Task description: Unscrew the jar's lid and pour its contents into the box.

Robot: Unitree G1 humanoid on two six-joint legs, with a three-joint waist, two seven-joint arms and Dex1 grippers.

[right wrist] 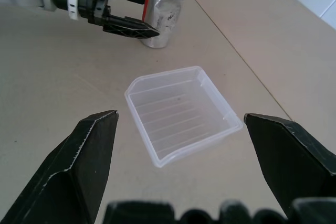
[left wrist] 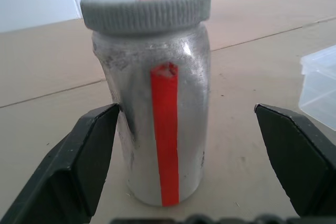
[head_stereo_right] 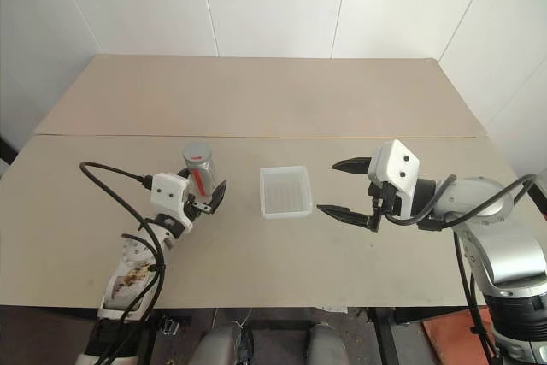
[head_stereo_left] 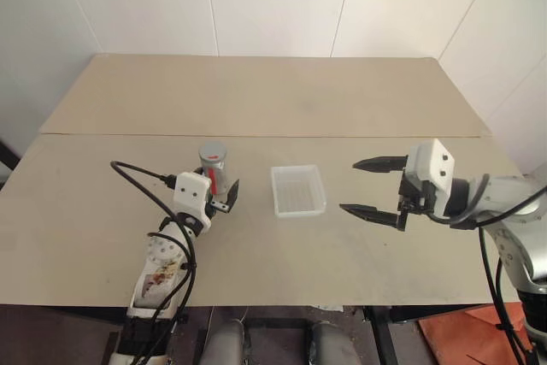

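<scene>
The box (head_stereo_left: 298, 191) sits in the middle of the worktop (head_stereo_left: 256, 100) with nothing in it; you can see its ribbed bottom. The jar (left wrist: 160, 114) stands upright at nine o'clock from the box, well apart. Its grey lid (left wrist: 146, 8) is screwed on. The jar looks silvery with a red stripe down its side, and I cannot tell what is inside. The left end effector (head_stereo_left: 224, 197) is spread wide, one finger on each side of the jar, not touching. The right end effector (head_stereo_left: 373, 187) is spread wide too, at three o'clock from the box.
</scene>
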